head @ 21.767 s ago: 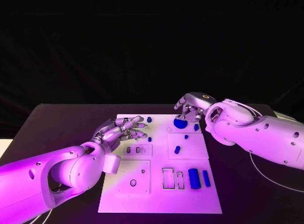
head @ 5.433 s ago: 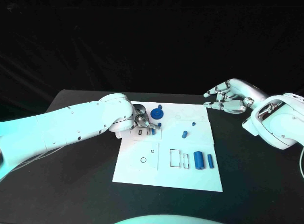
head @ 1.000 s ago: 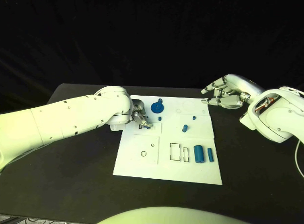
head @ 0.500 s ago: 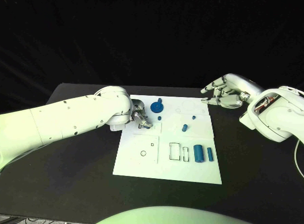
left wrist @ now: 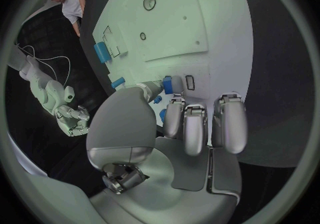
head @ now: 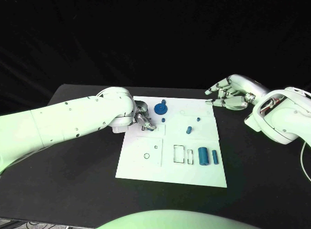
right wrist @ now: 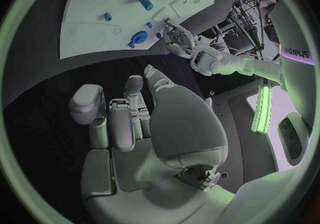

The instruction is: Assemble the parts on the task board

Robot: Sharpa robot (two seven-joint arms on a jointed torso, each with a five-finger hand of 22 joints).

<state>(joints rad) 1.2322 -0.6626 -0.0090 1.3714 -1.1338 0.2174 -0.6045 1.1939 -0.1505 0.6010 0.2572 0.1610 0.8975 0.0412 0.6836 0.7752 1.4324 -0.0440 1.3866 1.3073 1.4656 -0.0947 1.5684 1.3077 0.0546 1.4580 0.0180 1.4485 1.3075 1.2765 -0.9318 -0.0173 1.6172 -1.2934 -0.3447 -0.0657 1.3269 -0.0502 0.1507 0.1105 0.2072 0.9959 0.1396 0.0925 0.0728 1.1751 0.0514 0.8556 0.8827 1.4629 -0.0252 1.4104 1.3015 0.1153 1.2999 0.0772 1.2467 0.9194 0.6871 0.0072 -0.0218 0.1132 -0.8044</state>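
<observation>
Black table carries the board. Left robot hand pinches a small blue part over its slot: lower it straight. Right robot hand hovers, fingers loosely apart, holding nothing.

The left hand and its bulky arm crowd the task board at its left far side beside the round blue part, the right hand hovers off the far right corner, and the board's near half lies open apart from two blue cylinders.
</observation>
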